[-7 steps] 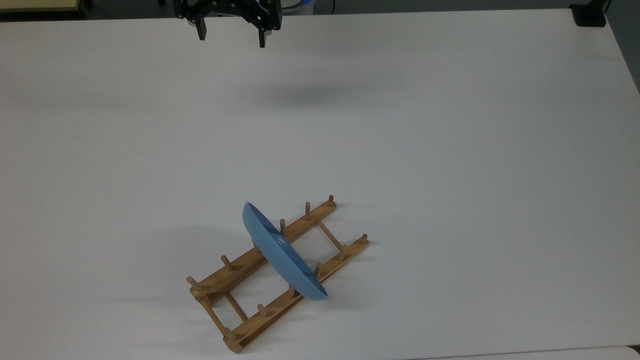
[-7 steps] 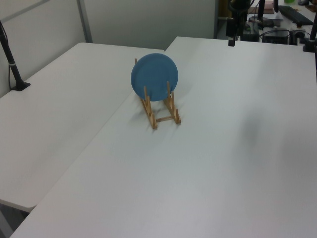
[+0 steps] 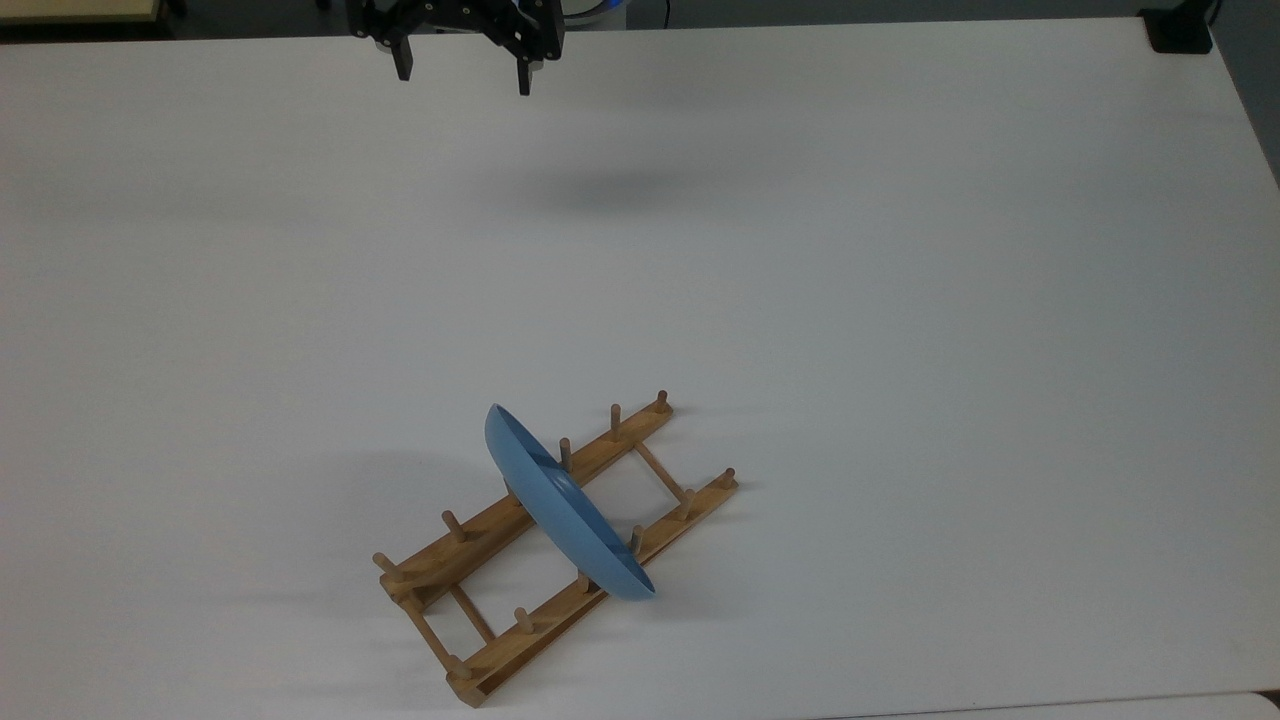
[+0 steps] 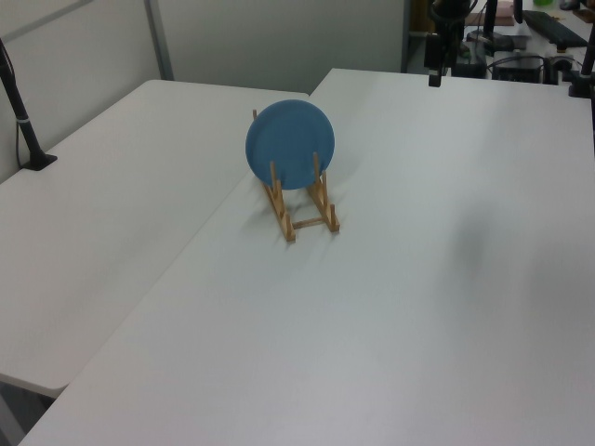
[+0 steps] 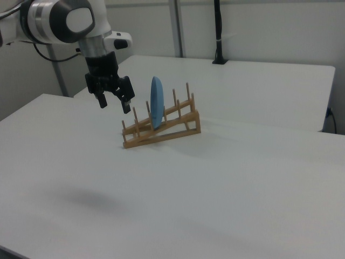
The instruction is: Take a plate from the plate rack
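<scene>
Hovering high over the far edge of the counter, the hand hangs with its fingers spread wide and nothing between them, well apart from the plate. The plate stands on edge between pegs near the middle of the plate rack, close to the top view's near side. A clean pick likely means coming down over the upper rim, turning the fingers to straddle it, then lifting straight up clear of the pegs.
</scene>
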You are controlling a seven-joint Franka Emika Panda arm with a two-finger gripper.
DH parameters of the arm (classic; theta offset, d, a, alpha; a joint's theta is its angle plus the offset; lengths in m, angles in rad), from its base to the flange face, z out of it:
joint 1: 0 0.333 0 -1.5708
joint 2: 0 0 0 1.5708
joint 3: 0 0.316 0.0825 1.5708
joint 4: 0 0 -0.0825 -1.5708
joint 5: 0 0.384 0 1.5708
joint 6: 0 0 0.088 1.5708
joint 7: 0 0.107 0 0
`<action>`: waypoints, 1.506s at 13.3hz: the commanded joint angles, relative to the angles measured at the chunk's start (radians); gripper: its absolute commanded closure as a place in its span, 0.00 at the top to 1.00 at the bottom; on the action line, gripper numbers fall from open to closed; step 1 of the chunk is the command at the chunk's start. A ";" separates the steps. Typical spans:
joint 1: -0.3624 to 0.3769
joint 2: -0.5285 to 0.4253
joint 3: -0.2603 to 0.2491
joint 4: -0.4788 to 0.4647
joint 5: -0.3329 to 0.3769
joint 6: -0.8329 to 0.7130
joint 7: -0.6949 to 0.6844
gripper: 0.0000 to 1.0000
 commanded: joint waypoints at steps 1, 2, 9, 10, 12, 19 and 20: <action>-0.001 -0.013 0.002 -0.005 -0.015 -0.003 -0.018 1.00; -0.001 -0.013 0.002 -0.006 -0.015 -0.003 -0.018 1.00; -0.011 -0.012 0.004 -0.005 -0.012 0.004 -0.035 1.00; -0.011 -0.013 0.004 -0.005 -0.009 0.003 -0.035 1.00; -0.011 -0.012 0.004 -0.003 -0.001 0.006 -0.036 1.00; 0.021 0.111 0.016 0.107 -0.021 0.194 -0.032 1.00; 0.038 0.120 0.014 0.105 -0.036 0.257 -0.026 1.00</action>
